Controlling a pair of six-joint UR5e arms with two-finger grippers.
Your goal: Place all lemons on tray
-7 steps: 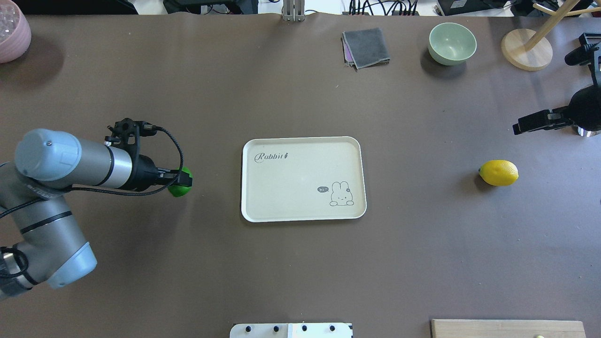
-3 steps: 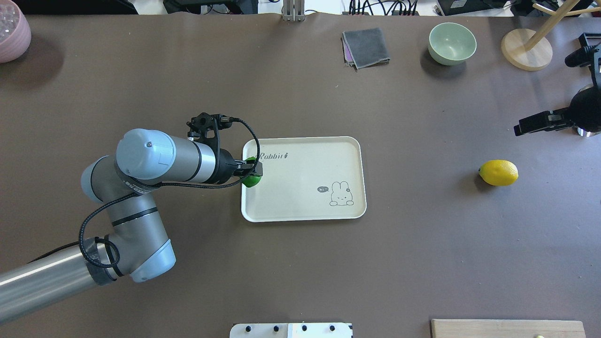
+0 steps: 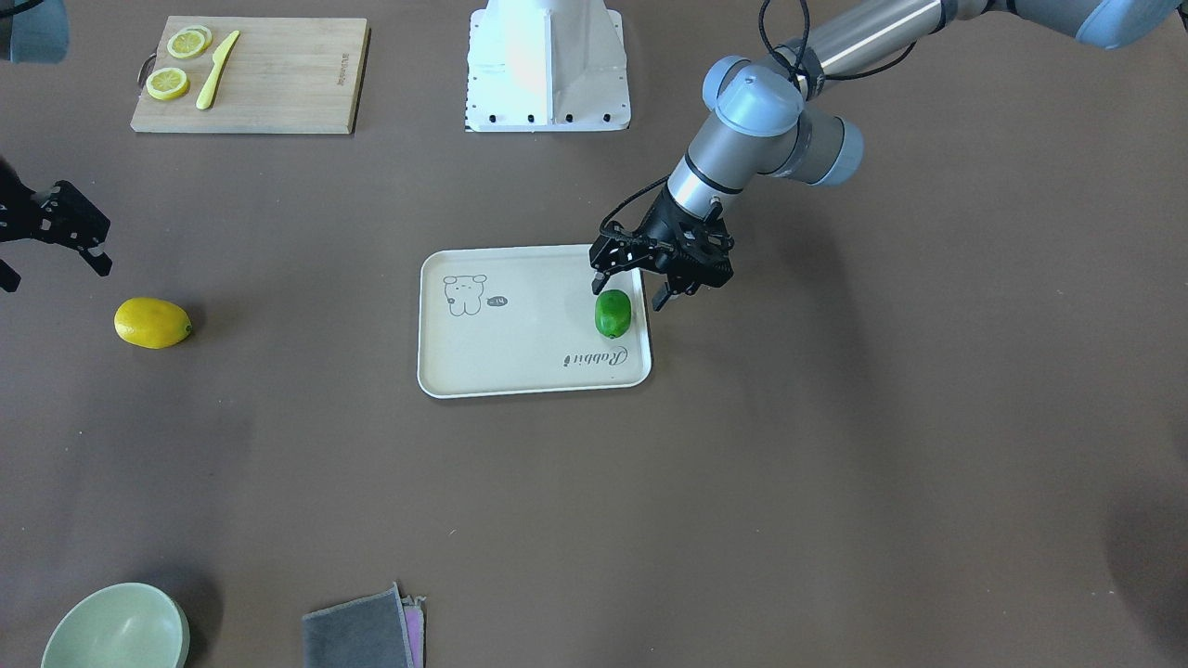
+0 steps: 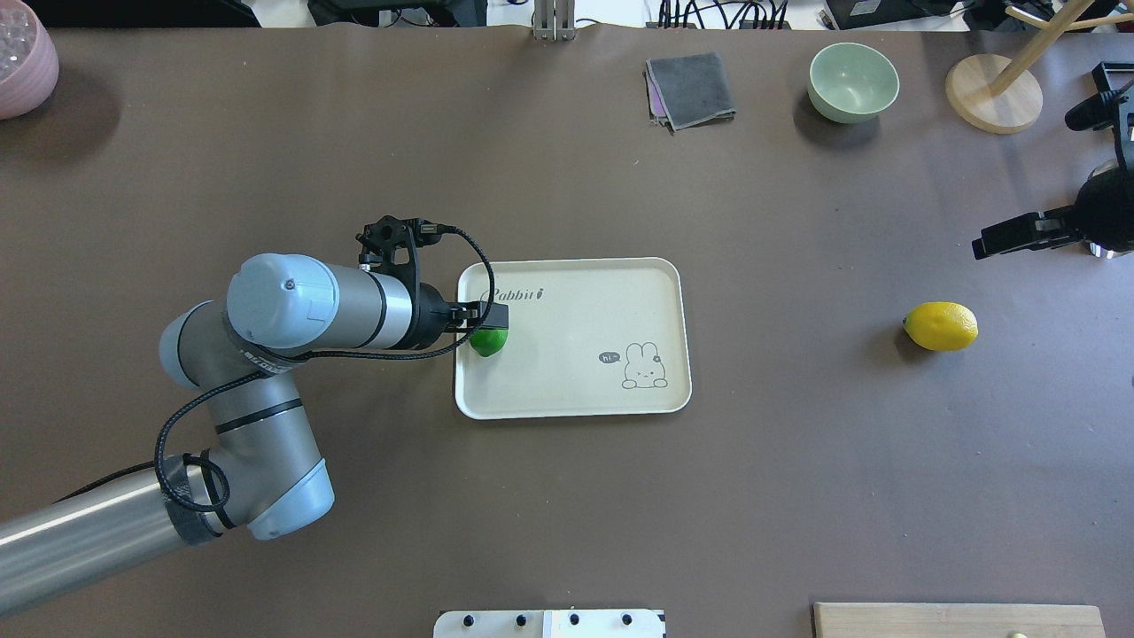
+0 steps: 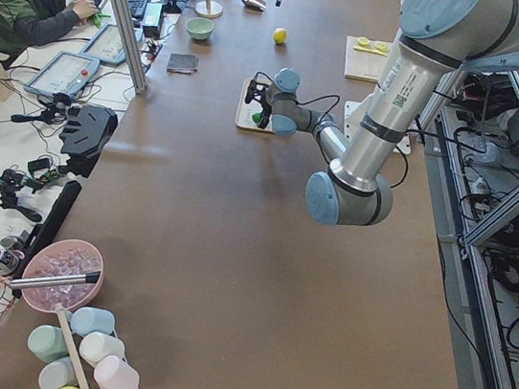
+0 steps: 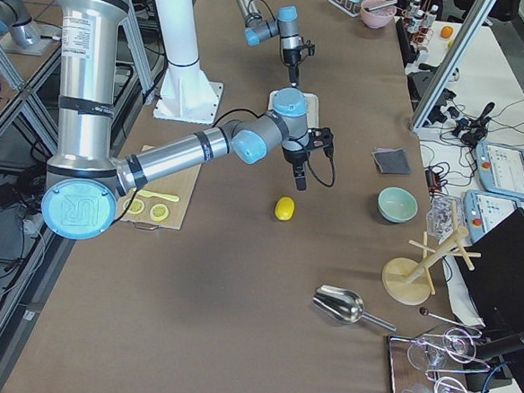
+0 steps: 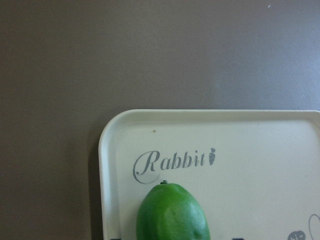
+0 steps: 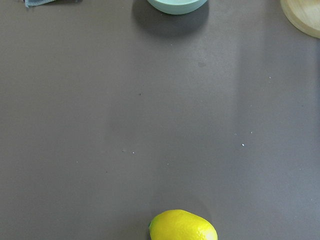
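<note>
Two lemons. Glossy green oval lemon point(image 3: 613, 314) lies on cream-white rectangular plastic tray point(image 3: 529, 348), near its "Rabbit" end. Left gripper point(image 3: 629, 294) hangs just above, fingers spread. Glossy yellow oval lemon point(image 3: 153, 323) sits on brown table point(image 3: 835, 464), well apart from tray. Right gripper point(image 3: 56, 276) is near it, fingers apart.

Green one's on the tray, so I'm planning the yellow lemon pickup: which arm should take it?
Right looks better placed. The right gripper hovers open near the yellow lemon; the left gripper is far off, open over the green lemon on the tray.
</note>
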